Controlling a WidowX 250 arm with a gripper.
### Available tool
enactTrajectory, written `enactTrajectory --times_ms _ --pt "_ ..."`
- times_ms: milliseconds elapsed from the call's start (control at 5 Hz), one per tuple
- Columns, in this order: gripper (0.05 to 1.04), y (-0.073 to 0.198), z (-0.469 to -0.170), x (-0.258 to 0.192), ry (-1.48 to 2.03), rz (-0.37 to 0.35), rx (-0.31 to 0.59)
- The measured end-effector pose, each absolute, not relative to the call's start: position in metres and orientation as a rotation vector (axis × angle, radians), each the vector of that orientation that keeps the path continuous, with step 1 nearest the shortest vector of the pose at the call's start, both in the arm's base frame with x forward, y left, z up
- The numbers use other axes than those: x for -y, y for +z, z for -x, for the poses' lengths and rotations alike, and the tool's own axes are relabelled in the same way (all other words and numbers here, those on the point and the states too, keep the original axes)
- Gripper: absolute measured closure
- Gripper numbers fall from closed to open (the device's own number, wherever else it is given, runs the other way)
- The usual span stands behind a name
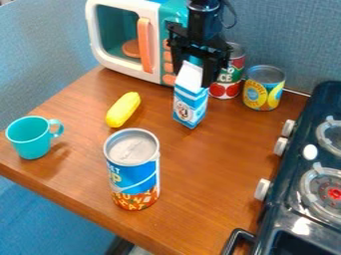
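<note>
The jaws point(192, 78) are at the top of the blue-and-white carton point(190, 106), toward the far side of the bench point(200, 164); whether they grip it cannot be told. They partly cover the red-labelled can point(233, 75). The microwave point(126, 35) contains an orange disc point(130, 49). The stove point(293, 194) is cut off at right.

A round turquoise cup point(31, 139) is standing left on the brown wooden table point(203, 172), a cylindrical blue metal can point(134, 174) in front, a boxy white toy microwave point(123, 37) behind. The black boxy stove point(285, 209) is standing right of the table.
</note>
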State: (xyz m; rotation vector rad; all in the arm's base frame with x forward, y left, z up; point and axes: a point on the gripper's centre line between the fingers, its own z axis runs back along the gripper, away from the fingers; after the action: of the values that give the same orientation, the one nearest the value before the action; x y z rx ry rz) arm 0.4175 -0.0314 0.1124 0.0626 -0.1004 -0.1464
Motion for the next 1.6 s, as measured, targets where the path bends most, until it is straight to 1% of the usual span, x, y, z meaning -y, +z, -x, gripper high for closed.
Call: enactTrajectory --times_ms 200,400,600,800,1000,1200,1400,1600 --pt "0.241 0.109 -0.425 0.021 -0.079 -0.036 0.102" --pt "0.241 0.102 -0.434 0.012 -0.032 -0.008 0.08" --pt "0.242 0.101 -0.441 0.009 -0.021 0.001 0.066" --pt "0.174 0.102 -0.444 0.011 -0.028 0.008 0.043" --pt "0.074 0.1 -0.444 0.009 -0.054 -0.003 -0.002" --pt "0.078 0.093 -0.443 0.007 -0.056 -0.02 0.0" --pt "0.081 0.095 -0.438 0.004 -0.044 -0.039 0.037" --pt "0.082 0.115 -0.431 0.003 -0.027 -0.038 0.102"
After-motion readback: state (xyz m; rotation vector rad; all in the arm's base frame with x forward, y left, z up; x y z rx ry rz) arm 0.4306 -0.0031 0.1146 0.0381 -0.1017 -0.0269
